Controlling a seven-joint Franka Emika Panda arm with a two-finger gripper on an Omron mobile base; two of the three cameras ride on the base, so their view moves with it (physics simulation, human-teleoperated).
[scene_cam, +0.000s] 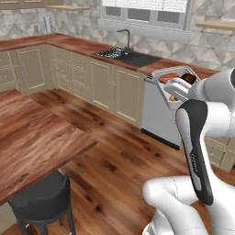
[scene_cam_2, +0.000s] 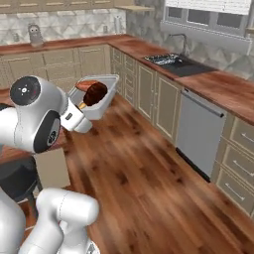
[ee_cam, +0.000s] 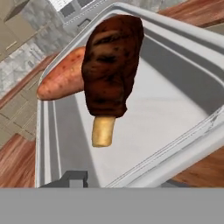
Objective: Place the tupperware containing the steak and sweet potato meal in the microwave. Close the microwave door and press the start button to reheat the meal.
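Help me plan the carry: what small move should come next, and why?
Probably keep the tupperware level and carry it on toward the microwave. It hangs in the air over the wood floor, clear of any counter, with the steak and sweet potato loose inside.

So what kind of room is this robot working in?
A home kitchen, rendered: a sink with a tap set in a wooden counter, cream cabinets below it, and a dishwasher.

The steak (ee_cam: pixel 111 65) is covering the sweet potato's (ee_cam: pixel 61 81) near end. The tupperware's (ee_cam: pixel 183 144) corners are running off the hand view's edges. The gripper (ee_cam: pixel 75 178) is clamping its near rim, a fingertip showing.
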